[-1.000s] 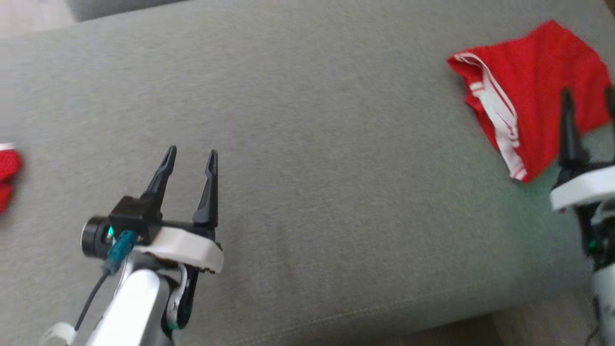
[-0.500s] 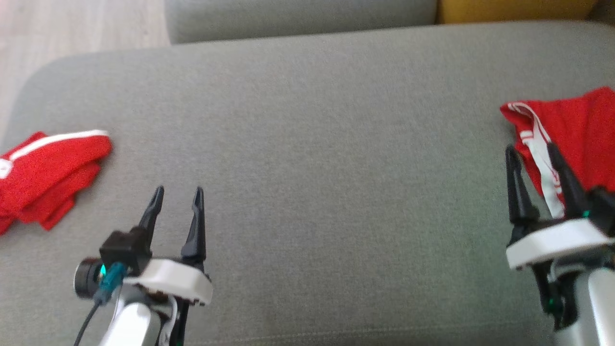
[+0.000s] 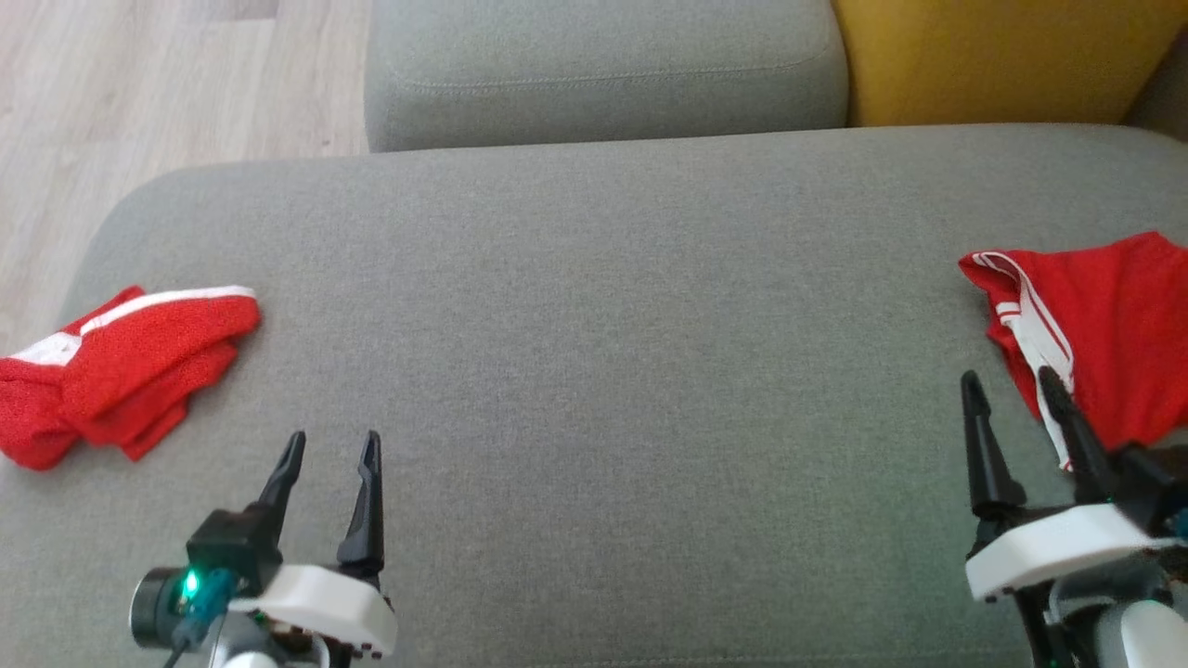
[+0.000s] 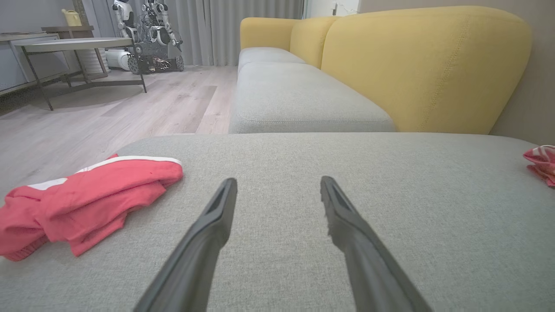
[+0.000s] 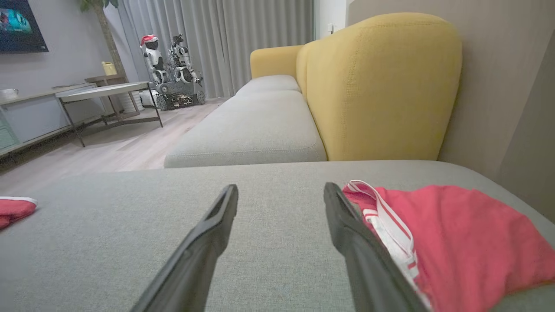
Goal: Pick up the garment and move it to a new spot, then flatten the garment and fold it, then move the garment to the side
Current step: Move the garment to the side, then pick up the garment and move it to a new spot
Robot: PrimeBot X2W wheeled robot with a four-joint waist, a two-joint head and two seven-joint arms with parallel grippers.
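Grey cushion [image 3: 594,278], red garment [image 3: 1123,325] near right end

The sofa seat [image 3: 594,325] is matt grey woven cloth. The left garment [image 3: 121,371] and the right garment [image 3: 1123,334] are soft red knit.

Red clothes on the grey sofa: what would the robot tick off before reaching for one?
1. Left end effector open, holding nothing: ok.
2. Right end effector open, holding nothing: ok.
3. Red white-striped fabric garment lying just beyond the right end effector: ok.
4. Crumpled red fabric garment at the left lying flat: not ok.
5. Bare room on the grey fabric sofa cushion for flattening: ok.
6. Which garment is meant: cannot tell.
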